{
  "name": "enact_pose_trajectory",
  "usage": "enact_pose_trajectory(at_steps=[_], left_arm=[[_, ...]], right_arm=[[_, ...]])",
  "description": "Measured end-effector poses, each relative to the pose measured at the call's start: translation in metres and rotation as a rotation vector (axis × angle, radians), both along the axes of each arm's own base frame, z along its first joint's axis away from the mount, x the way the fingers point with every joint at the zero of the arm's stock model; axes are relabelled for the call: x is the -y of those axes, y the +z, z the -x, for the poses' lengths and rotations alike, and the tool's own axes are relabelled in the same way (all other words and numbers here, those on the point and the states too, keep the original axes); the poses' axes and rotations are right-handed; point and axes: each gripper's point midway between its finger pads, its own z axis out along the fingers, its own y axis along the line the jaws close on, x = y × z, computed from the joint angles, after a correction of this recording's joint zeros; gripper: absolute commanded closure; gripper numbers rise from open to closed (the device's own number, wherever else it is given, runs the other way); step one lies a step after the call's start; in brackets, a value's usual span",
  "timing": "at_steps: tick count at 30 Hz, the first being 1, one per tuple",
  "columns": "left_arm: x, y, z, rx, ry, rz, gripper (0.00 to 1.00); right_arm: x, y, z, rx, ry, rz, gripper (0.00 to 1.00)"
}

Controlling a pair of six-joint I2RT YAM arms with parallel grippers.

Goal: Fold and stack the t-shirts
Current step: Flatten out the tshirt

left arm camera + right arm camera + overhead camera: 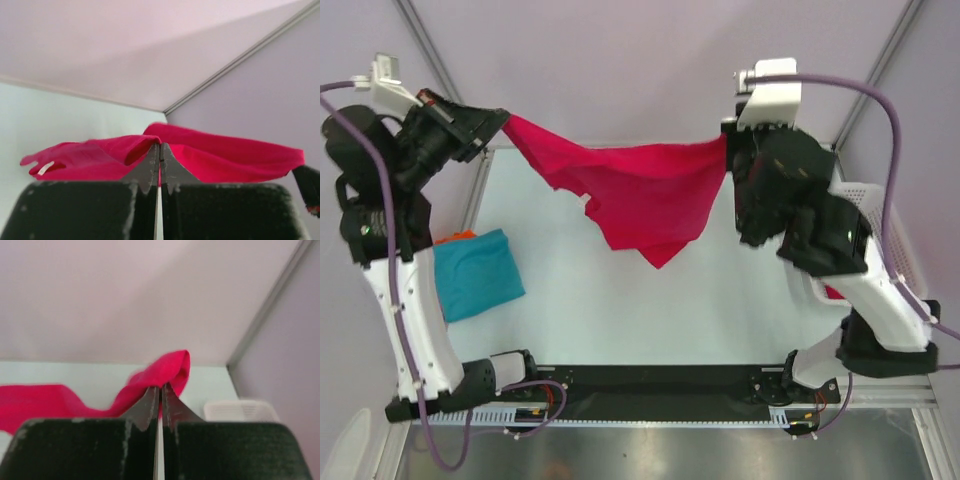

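Observation:
A crimson t-shirt (640, 190) hangs stretched in the air between both grippers, its lower part drooping to a point over the table's middle. My left gripper (503, 119) is shut on its left edge; in the left wrist view the cloth (220, 157) bunches over the closed fingertips (160, 147). My right gripper (728, 140) is shut on its right edge; the cloth (172, 370) folds over its tips (160, 388). A folded teal t-shirt (475, 272) lies on the table at the left. A bit of red cloth (833, 292) shows behind the right arm, mostly hidden.
A white mesh basket (865, 200) stands at the right edge, partly behind the right arm; it also shows in the right wrist view (240, 410). A small orange patch (455, 238) peeks out behind the teal shirt. Grey walls enclose the table.

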Motion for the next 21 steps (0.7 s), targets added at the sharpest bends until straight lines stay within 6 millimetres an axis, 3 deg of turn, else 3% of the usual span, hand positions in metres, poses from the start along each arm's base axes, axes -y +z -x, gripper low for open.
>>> enact_pose_trajectory(at_steps=[5, 8, 13, 15, 17, 19, 21], left_arm=[[0.013, 0.072, 0.079, 0.205, 0.012, 0.001, 1.0], [0.023, 0.107, 0.139, 0.348, 0.014, 0.001, 1.0], [0.039, 0.131, 0.225, 0.515, 0.001, -0.004, 1.0], [0.041, 0.133, 0.237, 0.543, 0.002, -0.006, 1.0], [0.039, 0.133, 0.236, 0.538, 0.014, -0.003, 1.0], [0.034, 0.124, 0.219, 0.497, 0.036, 0.001, 1.0], [0.026, 0.107, 0.189, 0.424, 0.058, 0.01, 1.0]], right_arm=[[-0.025, 0.027, 0.068, 0.107, 0.111, 0.067, 1.0], [-0.029, 0.023, 0.083, 0.089, 0.141, 0.041, 1.0], [-0.028, 0.01, 0.103, 0.055, 0.206, 0.025, 1.0], [-0.026, 0.01, 0.104, 0.05, 0.204, 0.009, 1.0], [-0.022, 0.009, 0.1, 0.048, 0.18, -0.004, 1.0], [-0.016, 0.006, 0.091, 0.051, 0.134, -0.008, 1.0], [-0.002, -0.002, 0.074, 0.047, 0.035, 0.006, 1.0]])
